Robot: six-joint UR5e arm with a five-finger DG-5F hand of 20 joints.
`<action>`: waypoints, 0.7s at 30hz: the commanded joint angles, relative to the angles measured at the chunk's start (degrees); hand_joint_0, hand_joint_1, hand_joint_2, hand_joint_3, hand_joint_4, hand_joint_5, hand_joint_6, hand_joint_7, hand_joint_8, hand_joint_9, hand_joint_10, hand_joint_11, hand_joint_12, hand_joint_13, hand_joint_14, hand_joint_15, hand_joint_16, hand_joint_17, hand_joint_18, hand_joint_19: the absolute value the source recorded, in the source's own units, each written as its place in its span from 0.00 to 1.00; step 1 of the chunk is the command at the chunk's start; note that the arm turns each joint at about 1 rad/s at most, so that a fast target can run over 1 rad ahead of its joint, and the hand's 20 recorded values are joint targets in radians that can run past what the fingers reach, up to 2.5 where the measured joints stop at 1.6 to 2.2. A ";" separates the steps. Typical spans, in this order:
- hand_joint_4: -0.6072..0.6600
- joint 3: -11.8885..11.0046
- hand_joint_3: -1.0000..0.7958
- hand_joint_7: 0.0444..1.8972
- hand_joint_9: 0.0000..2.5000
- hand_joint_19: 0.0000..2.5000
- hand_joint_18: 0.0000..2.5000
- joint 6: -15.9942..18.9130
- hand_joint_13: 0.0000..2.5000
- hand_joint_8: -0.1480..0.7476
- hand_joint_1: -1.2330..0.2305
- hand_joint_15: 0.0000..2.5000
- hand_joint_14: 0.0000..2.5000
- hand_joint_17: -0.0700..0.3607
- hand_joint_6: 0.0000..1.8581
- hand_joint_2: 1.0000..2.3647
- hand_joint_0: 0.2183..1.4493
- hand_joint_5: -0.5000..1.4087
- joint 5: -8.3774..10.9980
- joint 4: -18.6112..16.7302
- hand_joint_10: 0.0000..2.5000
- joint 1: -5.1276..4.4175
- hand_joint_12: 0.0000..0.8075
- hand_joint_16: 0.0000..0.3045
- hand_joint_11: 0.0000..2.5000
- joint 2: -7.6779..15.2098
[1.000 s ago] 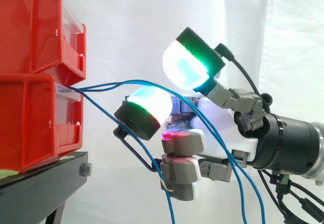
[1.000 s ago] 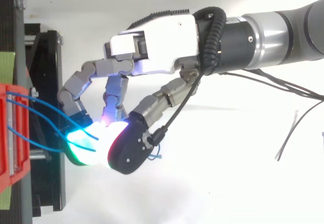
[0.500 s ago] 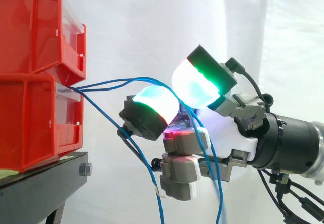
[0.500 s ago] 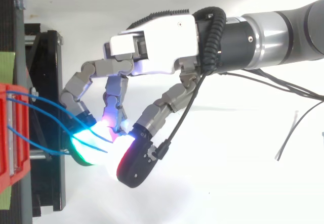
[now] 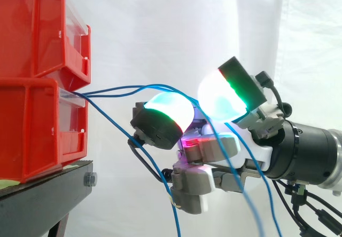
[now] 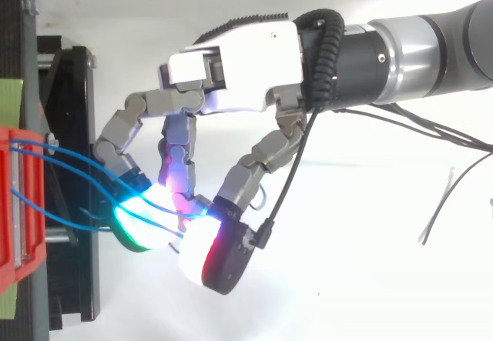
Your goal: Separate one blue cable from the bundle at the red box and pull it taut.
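Observation:
Several thin blue cables [image 5: 117, 89] leave the gap between the two stacked red bins [image 5: 32, 124] and arc to the right. They drape over a cyan-green glowing fingertip pad [image 5: 163, 116] of my hand [image 5: 255, 147], then hang slack below it. The thumb's pad [image 5: 224, 95] stands close against that finger's pad, and a blue cable runs down between them. The lower fingers are curled, with a magenta glow. From above, the cables [image 6: 69, 164] run from the red bin [image 6: 19, 202] into the hand [image 6: 231, 64], between the two glowing pads.
The bins rest on a black stand [image 5: 48, 194] at the left, also seen from above as the black stand [image 6: 73, 125]. One blue cable [image 5: 160, 183] drops steeply from the bins below the hand. A white curtain hangs behind.
The thumb has swung down from high above the finger to stand level with it, beside its pad. The cables now run between the two pads. The arm has hardly moved.

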State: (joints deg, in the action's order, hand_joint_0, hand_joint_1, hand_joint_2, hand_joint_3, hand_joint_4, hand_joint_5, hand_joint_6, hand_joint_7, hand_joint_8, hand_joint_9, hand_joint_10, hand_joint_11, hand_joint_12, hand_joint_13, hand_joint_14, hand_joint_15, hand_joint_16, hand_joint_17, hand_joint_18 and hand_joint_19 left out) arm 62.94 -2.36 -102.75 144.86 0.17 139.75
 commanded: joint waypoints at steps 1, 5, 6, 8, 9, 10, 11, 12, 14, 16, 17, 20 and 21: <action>0.52 -0.01 0.28 0.59 0.59 0.29 0.48 -0.02 0.53 0.71 0.25 0.32 0.01 0.54 0.48 0.00 0.16 0.23 -0.08 0.16 0.01 0.00 0.64 0.24 0.43 0.00; 0.51 -0.01 0.28 0.57 0.61 0.30 0.49 -0.02 0.55 0.70 0.41 0.32 0.01 0.54 0.47 0.00 0.18 0.24 0.01 0.16 0.01 0.00 0.64 0.24 0.42 0.00; 0.51 -0.01 0.28 0.57 0.61 0.31 0.48 0.07 0.54 0.68 0.44 0.32 0.01 0.52 0.47 0.00 0.20 0.24 -0.08 0.24 0.01 0.00 0.62 0.23 0.42 0.00; 0.50 -0.01 0.28 0.58 0.61 0.31 0.46 -0.02 0.53 0.65 0.48 0.32 0.01 0.50 0.46 0.00 0.24 0.24 -0.08 0.24 0.01 0.09 0.60 0.21 0.42 0.00; 0.49 -0.01 0.28 0.58 0.61 0.32 0.45 0.07 0.53 0.64 0.49 0.32 0.01 0.49 0.46 0.00 0.27 0.23 -0.08 0.24 0.01 0.00 0.58 0.21 0.42 0.00; 0.49 0.08 0.28 0.58 0.61 0.33 0.44 0.07 0.53 0.64 0.49 0.32 0.01 0.48 0.46 0.00 0.31 0.23 -0.08 0.24 0.01 0.09 0.58 0.20 0.43 0.00; 0.49 -0.01 0.28 0.58 0.61 0.33 0.44 0.07 0.53 0.63 0.48 0.32 0.01 0.48 0.46 0.00 0.31 0.23 -0.17 0.33 0.01 0.09 0.57 0.20 0.42 0.00; 0.51 0.08 0.28 0.59 0.60 0.33 0.44 0.07 0.53 0.64 0.46 0.33 0.01 0.48 0.46 0.00 0.33 0.23 -0.35 0.51 0.01 0.18 0.58 0.20 0.42 0.00; 0.52 -0.01 0.31 0.60 0.59 0.33 0.44 0.07 0.53 0.64 0.43 0.33 0.01 0.48 0.45 0.00 0.33 0.23 -0.43 0.60 0.01 0.18 0.58 0.20 0.41 0.00; 0.54 -0.01 0.35 0.61 0.57 0.33 0.45 0.07 0.52 0.64 0.38 0.33 0.01 0.49 0.46 0.01 0.33 0.21 -0.43 0.60 0.01 0.18 0.59 0.20 0.42 0.00; 0.55 -0.01 0.35 0.62 0.57 0.33 0.44 0.07 0.52 0.64 0.38 0.33 0.01 0.49 0.46 0.01 0.33 0.21 -0.43 0.51 0.01 0.18 0.59 0.21 0.42 0.00; 0.57 -0.01 0.36 0.61 0.52 0.32 0.44 0.07 0.51 0.64 0.35 0.33 0.01 0.49 0.47 0.01 0.34 0.19 -0.43 0.42 0.01 0.09 0.59 0.21 0.44 0.00; 0.58 -0.01 0.36 0.60 0.51 0.32 0.44 0.07 0.51 0.64 0.33 0.33 0.01 0.49 0.47 0.01 0.35 0.19 -0.43 0.42 0.01 0.18 0.60 0.21 0.45 0.00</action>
State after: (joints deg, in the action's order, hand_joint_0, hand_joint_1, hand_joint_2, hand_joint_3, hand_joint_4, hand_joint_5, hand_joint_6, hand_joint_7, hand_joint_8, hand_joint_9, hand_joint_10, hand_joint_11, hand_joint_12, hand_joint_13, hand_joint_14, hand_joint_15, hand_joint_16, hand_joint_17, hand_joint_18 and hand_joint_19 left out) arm 62.95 -2.32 -103.17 145.35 0.31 139.75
